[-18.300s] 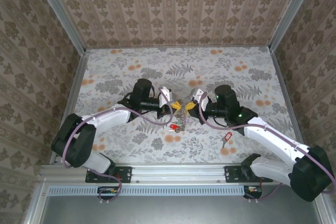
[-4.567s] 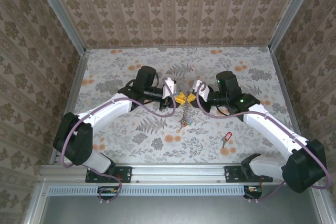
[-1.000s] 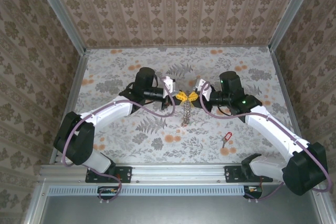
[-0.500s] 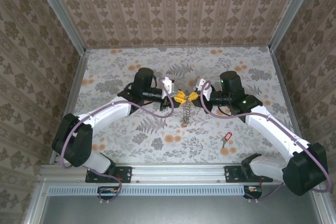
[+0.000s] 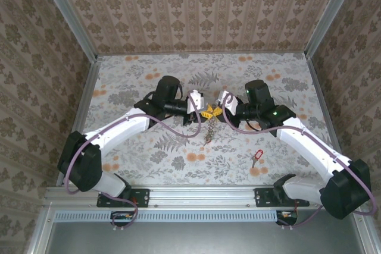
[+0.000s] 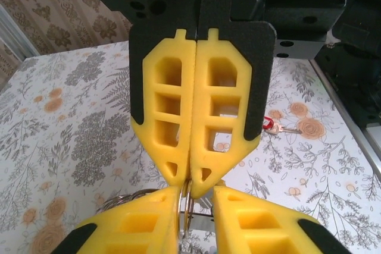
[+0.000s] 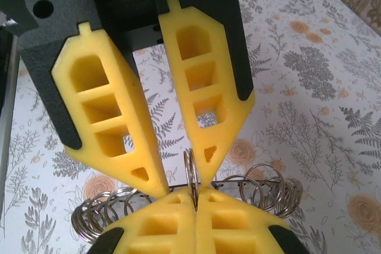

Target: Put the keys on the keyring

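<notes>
Above the table's middle, my left gripper (image 5: 203, 111) and right gripper (image 5: 215, 112) meet tip to tip. The keyring (image 5: 209, 130), a chain of silvery wire rings, dangles below them. In the right wrist view my right gripper (image 7: 195, 197) is shut on one ring of the keyring (image 7: 191, 171). The left gripper (image 7: 181, 179) faces it with parted fingers, that ring standing between them. In the left wrist view my left gripper (image 6: 196, 194) shows a gap, and the ring (image 6: 186, 209) rests against one finger. A red-tagged key (image 5: 257, 157) lies on the table at the right.
The table has a floral cloth (image 5: 137, 81), with patterned walls on three sides and a metal rail (image 5: 190, 194) along the near edge. The red-tagged key (image 6: 271, 126) lies well away from the grippers, below the right arm's forearm (image 5: 303, 141).
The left gripper's fingers have parted from shut to a small gap around the ring. The right gripper stays shut on it. Both grippers remain tip to tip, shifted slightly.
</notes>
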